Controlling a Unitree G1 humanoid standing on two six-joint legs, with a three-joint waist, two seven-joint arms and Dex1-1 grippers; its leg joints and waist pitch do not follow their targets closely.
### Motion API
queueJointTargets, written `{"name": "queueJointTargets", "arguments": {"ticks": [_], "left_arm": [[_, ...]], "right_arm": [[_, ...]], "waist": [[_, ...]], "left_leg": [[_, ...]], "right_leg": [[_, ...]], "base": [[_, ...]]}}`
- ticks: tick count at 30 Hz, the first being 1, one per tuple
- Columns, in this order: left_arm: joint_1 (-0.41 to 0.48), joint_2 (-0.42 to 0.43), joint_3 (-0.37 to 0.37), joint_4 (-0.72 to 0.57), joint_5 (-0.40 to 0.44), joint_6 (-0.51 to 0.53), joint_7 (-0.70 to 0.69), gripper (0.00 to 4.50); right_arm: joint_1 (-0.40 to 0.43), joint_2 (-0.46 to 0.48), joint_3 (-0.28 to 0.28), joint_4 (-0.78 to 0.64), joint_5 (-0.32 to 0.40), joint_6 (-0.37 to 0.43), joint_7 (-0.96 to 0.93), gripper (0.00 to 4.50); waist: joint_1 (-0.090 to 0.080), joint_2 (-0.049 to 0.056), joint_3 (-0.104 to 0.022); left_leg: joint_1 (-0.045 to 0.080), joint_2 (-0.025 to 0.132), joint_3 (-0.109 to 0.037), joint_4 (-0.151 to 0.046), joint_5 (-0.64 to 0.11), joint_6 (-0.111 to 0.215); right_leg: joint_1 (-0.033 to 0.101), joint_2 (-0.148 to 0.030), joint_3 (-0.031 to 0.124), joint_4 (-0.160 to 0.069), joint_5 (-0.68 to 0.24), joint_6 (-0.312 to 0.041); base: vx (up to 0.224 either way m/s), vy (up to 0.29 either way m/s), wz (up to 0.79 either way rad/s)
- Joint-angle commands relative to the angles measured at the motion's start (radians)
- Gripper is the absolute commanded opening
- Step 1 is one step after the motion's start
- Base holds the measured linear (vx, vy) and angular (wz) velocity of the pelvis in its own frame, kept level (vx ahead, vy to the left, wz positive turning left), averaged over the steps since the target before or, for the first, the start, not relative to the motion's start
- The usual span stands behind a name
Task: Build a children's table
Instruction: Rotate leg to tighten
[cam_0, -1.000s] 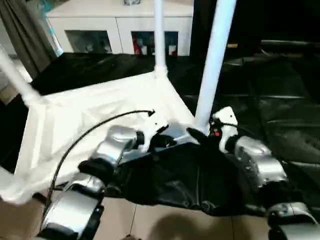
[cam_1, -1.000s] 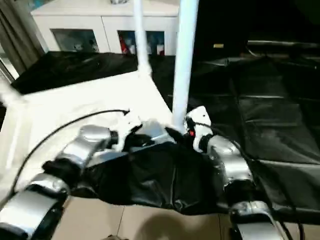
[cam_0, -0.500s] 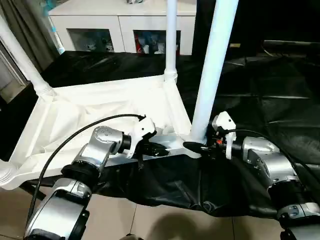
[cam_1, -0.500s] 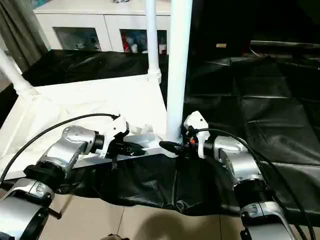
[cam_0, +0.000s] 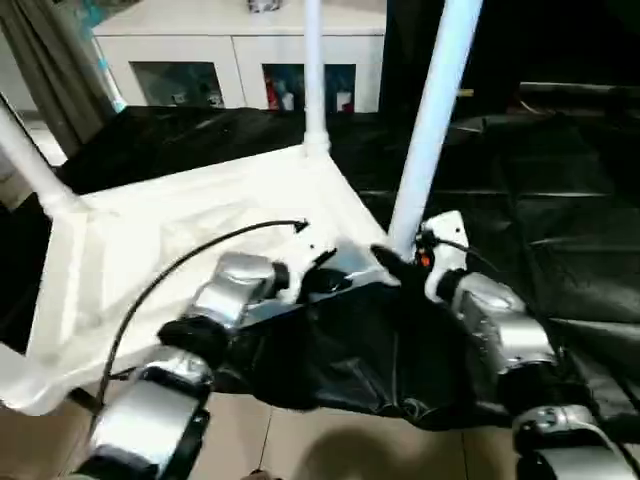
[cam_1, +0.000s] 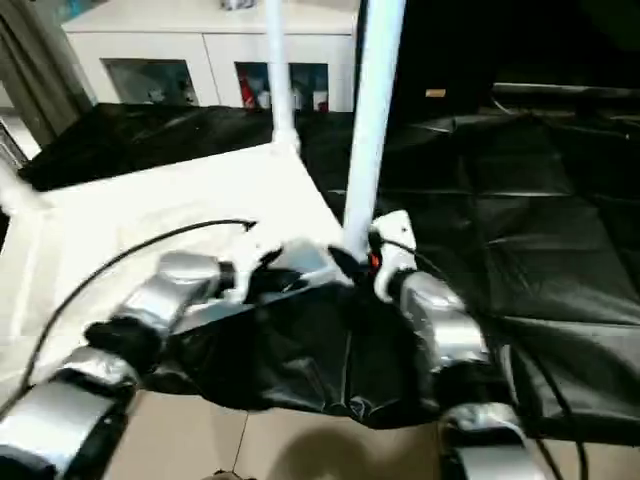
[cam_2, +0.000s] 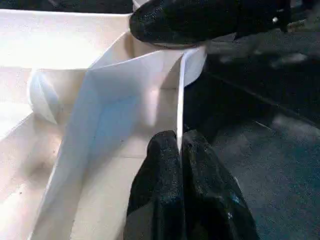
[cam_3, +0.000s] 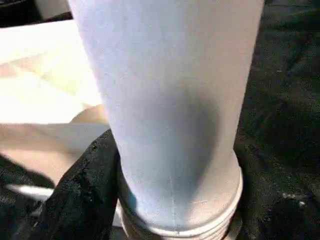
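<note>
White square moulded plastic table top (cam_0: 190, 235) lies upside down on the black sheet (cam_0: 520, 170), ribbed side up, with long white tubular legs standing in its corner sockets, one at far left (cam_0: 25, 160) and one at the far corner (cam_0: 314, 75). My left fingers (cam_2: 180, 165) are pinched together on the thin near rim wall of that top, just left of its near right corner. My right fingers (cam_3: 85, 195) sit around the base of the near right white tubular leg (cam_0: 425, 120) at its socket, spread to the tube's width; the left finger touches it, a firm grip I can't tell.
</note>
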Motion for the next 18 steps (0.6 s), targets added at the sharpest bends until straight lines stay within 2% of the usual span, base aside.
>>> {"name": "queueJointTargets", "arguments": {"ticks": [1,2,4,5,6,7,8,10,12,13,14,16,18], "left_arm": [[-0.047,-0.058,0.038,0.009,-0.029,-0.013,0.100,0.00],[-0.067,-0.101,0.038,0.035,-0.027,-0.019,0.146,0.00],[-0.072,-0.116,0.035,0.042,-0.030,-0.025,0.141,0.00],[-0.072,-0.119,0.034,0.044,-0.031,-0.028,0.136,0.00],[-0.072,-0.119,0.034,0.044,-0.031,-0.028,0.136,0.00],[-0.069,-0.116,0.031,0.043,-0.031,-0.031,0.123,0.00],[-0.057,-0.102,0.026,0.033,-0.033,-0.042,0.077,0.00],[-0.049,-0.091,0.023,0.025,-0.034,-0.048,0.047,0.00],[-0.032,-0.069,0.018,0.009,-0.041,-0.059,-0.011,0.00],[-0.023,-0.056,0.015,-0.003,-0.045,-0.060,-0.042,0.00],[-0.008,-0.033,0.007,-0.018,-0.045,-0.066,-0.084,0.00],[-0.002,-0.023,0.003,-0.025,-0.044,-0.069,-0.102,0.00],[0.027,0.020,-0.014,-0.058,-0.047,-0.073,-0.183,0.00]], "right_arm": [[0.022,0.063,0.031,0.078,-0.024,0.033,-0.071,2.72],[0.009,0.108,0.053,0.092,-0.048,0.004,-0.100,2.72],[0.005,0.121,0.072,0.083,-0.053,-0.015,-0.064,2.72],[0.005,0.122,0.076,0.079,-0.053,-0.017,-0.053,2.72],[0.005,0.122,0.076,0.079,-0.053,-0.017,-0.053,3.42],[0.004,0.117,0.076,0.069,-0.041,-0.013,-0.028,3.42],[0.005,0.091,0.087,0.047,-0.038,-0.019,0.019,3.44],[0.007,0.069,0.095,0.036,-0.040,-0.025,0.053,3.54],[0.013,0.029,0.109,0.018,-0.041,-0.037,0.126,3.54],[0.017,0.009,0.116,0.007,-0.040,-0.044,0.166,3.54],[0.024,-0.026,0.124,-0.010,-0.038,-0.050,0.232,3.54],[0.027,-0.040,0.127,-0.018,-0.036,-0.053,0.260,3.54],[0.034,-0.092,0.130,-0.046,-0.020,-0.053,0.347,3.54]], "waist": [[-0.007,-0.015,-0.058],[-0.008,-0.008,-0.057],[-0.008,-0.012,-0.058],[-0.006,-0.014,-0.060],[-0.006,-0.013,-0.061],[-0.006,-0.010,-0.061],[-0.007,-0.015,-0.062],[-0.004,-0.015,-0.064],[-0.002,-0.018,-0.066],[0.000,-0.017,-0.067],[0.001,-0.024,-0.068],[0.005,-0.021,-0.070],[0.006,-0.022,-0.070]], "left_leg": [[0.022,0.034,-0.022,-0.079,-0.259,0.014],[0.025,0.035,-0.025,-0.083,-0.284,0.002],[0.027,0.035,-0.025,-0.084,-0.296,0.002],[0.023,0.034,-0.025,-0.084,-0.281,0.018],[0.021,0.034,-0.026,-0.084,-0.273,0.024],[0.020,0.035,-0.025,-0.084,-0.265,0.032],[0.019,0.035,-0.024,-0.084,-0.261,0.039],[0.014,0.035,-0.025,-0.081,-0.234,0.054],[0.015,0.036,-0.024,-0.079,-0.220,0.063],[0.012,0.037,-0.022,-0.075,-0.194,0.078],[0.010,0.036,-0.020,-0.071,-0.179,0.092],[0.009,0.036,-0.019,-0.068,-0.156,0.105],[0.007,0.038,-0.018,-0.066,-0.144,0.118]], "right_leg": [[0.032,-0.058,0.038,-0.094,-0.316,-0.187],[0.032,-0.057,0.037,-0.096,-0.329,-0.183],[0.033,-0.057,0.036,-0.098,-0.322,-0.181],[0.038,-0.059,0.036,-0.096,-0.295,-0.181],[0.039,-0.059,0.037,-0.095,-0.285,-0.183],[0.039,-0.058,0.036,-0.095,-0.269,-0.187],[0.041,-0.058,0.035,-0.095,-0.262,-0.189],[0.046,-0.061,0.035,-0.090,-0.237,-0.193],[0.046,-0.060,0.034,-0.089,-0.224,-0.199],[0.048,-0.060,0.034,-0.084,-0.185,-0.213],[0.050,-0.060,0.033,-0.081,-0.167,-0.219],[0.051,-0.060,0.032,-0.077,-0.147,-0.223],[0.050,-0.059,0.030,-0.075,-0.143,-0.235]], "base": [[0.000,0.000,0.00],[0.000,0.000,0.00],[0.000,0.000,0.00],[0.000,0.000,0.00],[0.000,0.000,0.00],[0.000,0.000,0.00],[0.000,0.000,0.00],[0.000,0.000,0.00],[0.000,0.000,0.00],[0.000,0.000,0.00],[0.000,0.000,0.00],[0.000,0.000,0.00],[0.000,0.000,0.00]]}}
